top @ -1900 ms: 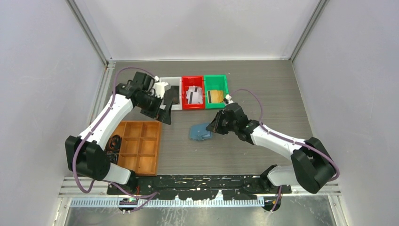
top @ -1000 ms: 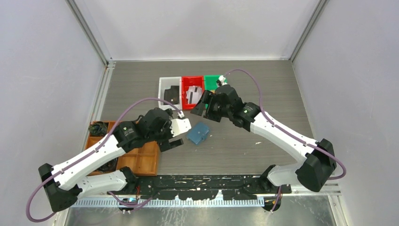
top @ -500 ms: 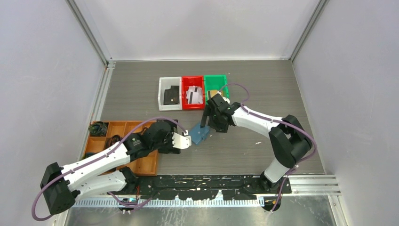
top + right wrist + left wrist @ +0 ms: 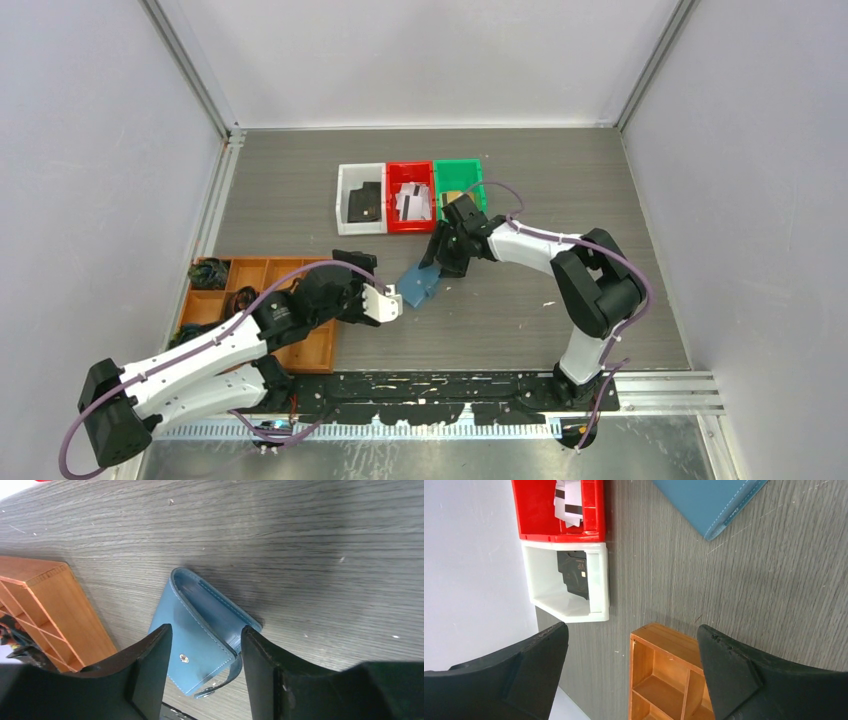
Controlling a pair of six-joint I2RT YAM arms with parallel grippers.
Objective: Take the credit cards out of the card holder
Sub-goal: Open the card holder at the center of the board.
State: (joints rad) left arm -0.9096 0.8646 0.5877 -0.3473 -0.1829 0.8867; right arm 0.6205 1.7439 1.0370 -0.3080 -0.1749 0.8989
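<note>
Right jaws lower, astride card holder (image 4: 192, 630)

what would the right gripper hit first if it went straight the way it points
Most likely the card holder, dead ahead between the open fingers of the right gripper; remaining gap is hard to judge.

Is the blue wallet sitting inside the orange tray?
No, the blue wallet lies on the grey table, off to the side of the orange tray, not in any of its compartments.
</note>
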